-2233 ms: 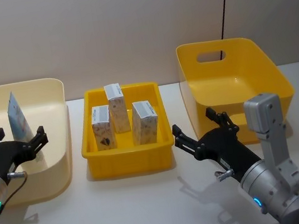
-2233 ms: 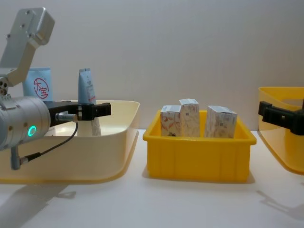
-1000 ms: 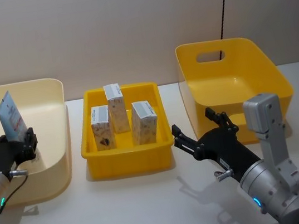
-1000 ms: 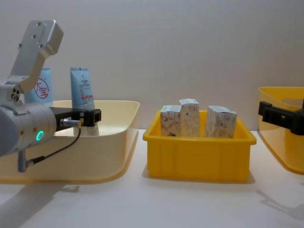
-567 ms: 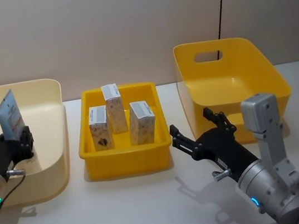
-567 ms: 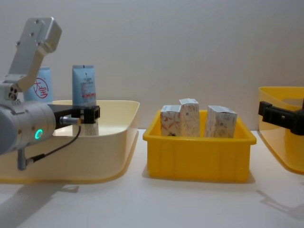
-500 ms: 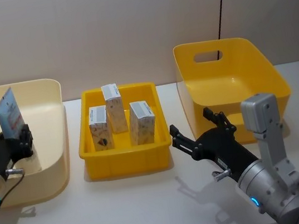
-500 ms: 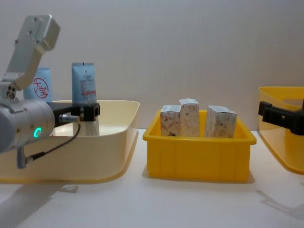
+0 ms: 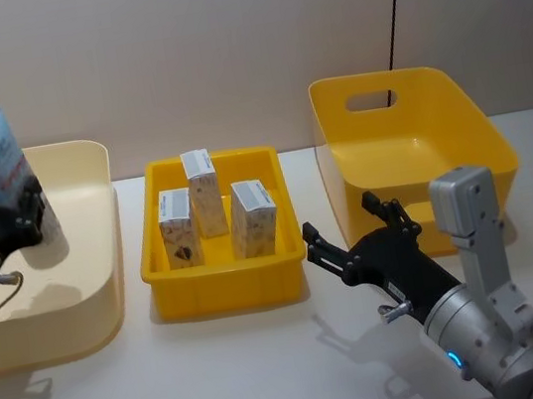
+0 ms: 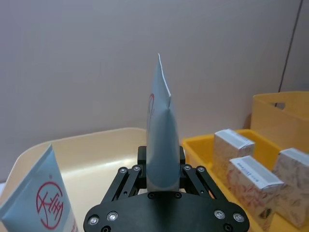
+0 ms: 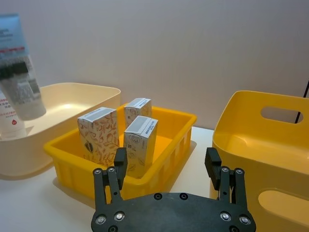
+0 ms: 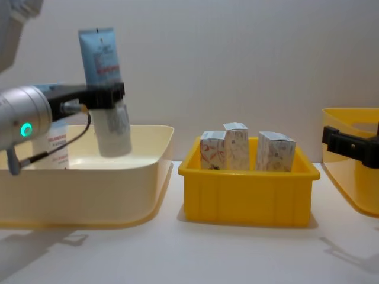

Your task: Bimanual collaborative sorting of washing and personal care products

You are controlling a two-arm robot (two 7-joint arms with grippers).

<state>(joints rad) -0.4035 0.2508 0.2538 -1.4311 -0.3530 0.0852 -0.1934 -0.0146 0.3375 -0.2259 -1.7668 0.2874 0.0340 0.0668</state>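
My left gripper [image 9: 31, 209] is shut on a pale-blue squeeze tube [image 9: 0, 162], holding it upright over the cream bin [image 9: 89, 151]. The chest view shows that tube [image 12: 105, 83] with its lower end still near the bin rim, and the gripper [image 12: 111, 94] around its middle. A second pale-blue tube [image 12: 57, 148] stands inside the cream bin. Three white cartons [image 9: 180, 228] [image 9: 204, 191] [image 9: 253, 217] stand upright in the small yellow tray [image 9: 230, 287]. My right gripper [image 9: 342, 220] hovers open over the table, just right of the tray's front corner, with nothing between its fingers.
A tall yellow bin [image 9: 481, 122] with a handle slot stands at the right, behind my right gripper. A black cable [image 9: 395, 0] hangs down the wall behind it. Bare white table lies in front of all three containers.
My left gripper, open around the tube 2.2 s ago, shut on it and has now lifted it most of the way out of the cream bin. The right arm has stayed still.
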